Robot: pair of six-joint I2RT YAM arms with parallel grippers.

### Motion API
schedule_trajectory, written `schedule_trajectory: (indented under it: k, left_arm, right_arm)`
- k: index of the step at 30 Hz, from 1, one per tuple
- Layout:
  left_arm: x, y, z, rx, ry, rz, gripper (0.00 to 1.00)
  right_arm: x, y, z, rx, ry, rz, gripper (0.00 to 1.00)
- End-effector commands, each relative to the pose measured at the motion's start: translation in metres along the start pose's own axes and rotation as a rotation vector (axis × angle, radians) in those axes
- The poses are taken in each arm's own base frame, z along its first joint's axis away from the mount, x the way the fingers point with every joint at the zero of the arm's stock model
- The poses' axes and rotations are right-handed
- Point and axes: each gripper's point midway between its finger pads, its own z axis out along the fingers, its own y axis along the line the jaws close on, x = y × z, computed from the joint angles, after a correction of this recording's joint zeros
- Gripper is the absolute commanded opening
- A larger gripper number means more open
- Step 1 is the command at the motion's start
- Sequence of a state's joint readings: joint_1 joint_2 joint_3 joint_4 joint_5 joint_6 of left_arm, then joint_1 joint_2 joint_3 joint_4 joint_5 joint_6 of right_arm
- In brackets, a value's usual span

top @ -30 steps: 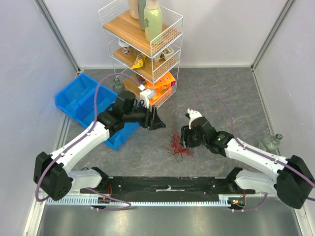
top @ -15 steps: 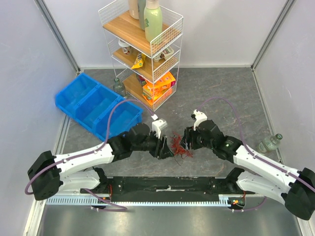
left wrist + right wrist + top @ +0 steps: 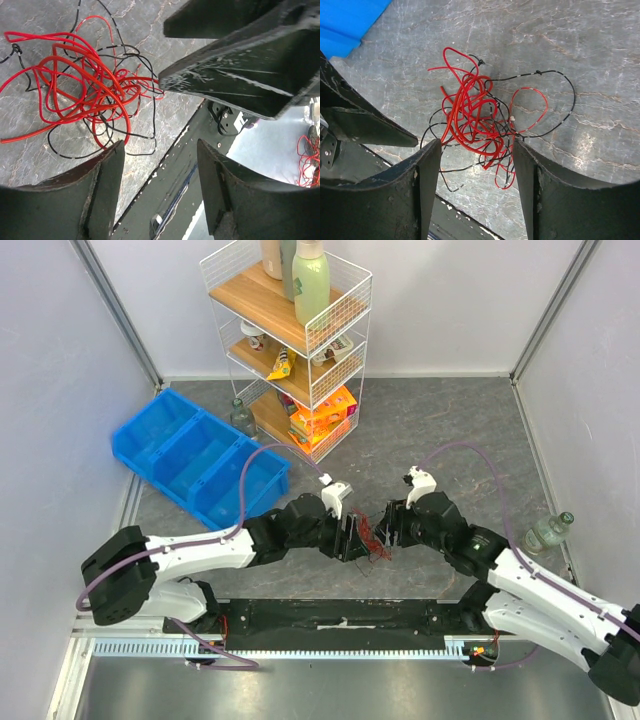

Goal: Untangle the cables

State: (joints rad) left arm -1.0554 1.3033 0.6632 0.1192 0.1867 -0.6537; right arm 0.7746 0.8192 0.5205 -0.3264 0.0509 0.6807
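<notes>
A small tangle of thin red and black cables (image 3: 373,537) lies on the grey table near its front edge. It also shows in the left wrist view (image 3: 85,90) and the right wrist view (image 3: 480,125). My left gripper (image 3: 352,537) is open just left of the tangle; in its wrist view (image 3: 160,150) the jaws stand wide apart, the tangle beside the left jaw. My right gripper (image 3: 392,532) is open just right of the tangle; in its wrist view (image 3: 476,150) the lower loops lie between the jaws. Neither holds anything.
A blue divided bin (image 3: 200,462) sits at the left. A wire shelf rack (image 3: 295,350) with bottles and packets stands at the back. A small bottle (image 3: 548,531) lies at the right. The black base rail (image 3: 340,615) runs along the front edge.
My left arm swung from beside the blue bin down and right to the tangle. My right gripper stayed nearly in place. Both now flank the cables.
</notes>
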Motion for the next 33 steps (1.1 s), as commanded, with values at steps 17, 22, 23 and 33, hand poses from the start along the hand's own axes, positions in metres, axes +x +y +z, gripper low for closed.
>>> schedule_trajectory:
  k: [17,22,23,33]
  left_arm:
    - [-0.024,-0.006,0.023,-0.022,-0.102,-0.260,0.39]
    - [-0.032,-0.006,0.021,-0.043,-0.113,-0.206,0.10]
    - [-0.032,-0.005,0.021,-0.050,-0.111,-0.198,0.04]
    - [-0.073,-0.040,-0.021,0.047,-0.255,-0.006,0.02]
  right_arm:
    - [-0.001,-0.024,-0.017,0.114,-0.060,0.073,0.70]
    - [0.012,-0.025,-0.009,0.111,0.002,0.068,0.71]
    - [0.015,-0.026,-0.008,0.116,0.012,0.065,0.71]
    - [0.002,-0.011,-0.007,0.058,0.005,0.007,0.76]
